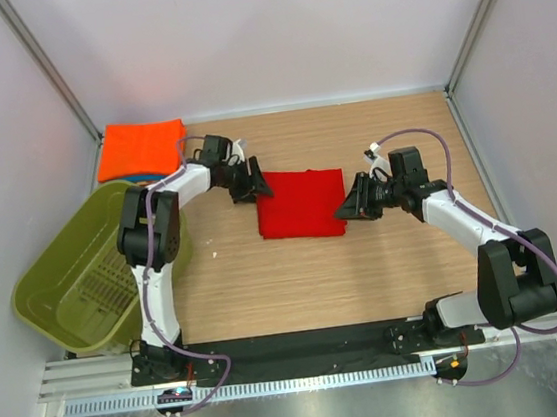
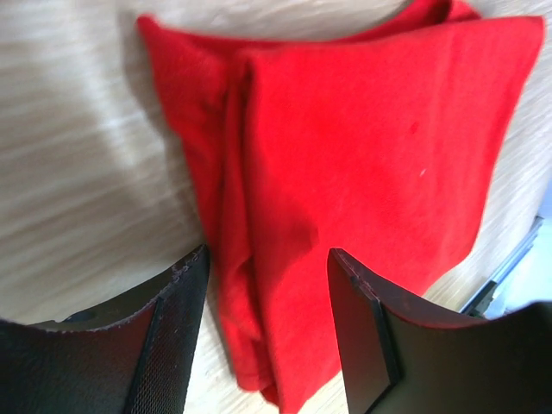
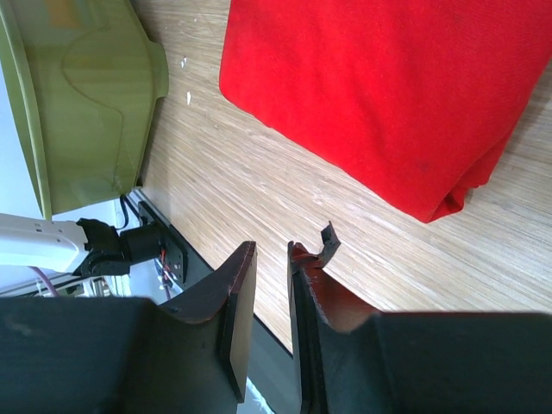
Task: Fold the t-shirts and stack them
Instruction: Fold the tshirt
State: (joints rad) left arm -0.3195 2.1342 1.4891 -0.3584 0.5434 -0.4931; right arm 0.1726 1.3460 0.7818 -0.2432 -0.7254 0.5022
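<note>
Two grippers flank a deep red, folded soft-cloth t-shirt (image 1: pixel 301 203) that lies flat in the middle of the pale wooden table (image 1: pixel 268 290). The shirt is folded to a near-square rectangle. Its slightly longer axis runs left to right across the table, and its edges sit nearly square to the table's sides. No collar or label shows, so I cannot tell which end is the neck. In the left wrist view, stacked folds run along the left edge of the shirt.

The left gripper (image 1: pixel 253 189) sits at that left edge with its fingers spread well apart, the cloth edge under the gap and not pinched. The right gripper (image 1: pixel 344 209) is just off the shirt's near right corner, over bare wood. Its fingers are almost together with a thin gap and nothing between them.

A bright orange folded cloth shirt (image 1: pixel 140 144) lies in the far left corner, well apart from the red one. An olive-green plastic basket (image 1: pixel 56 284) stands tilted at the left.
</note>
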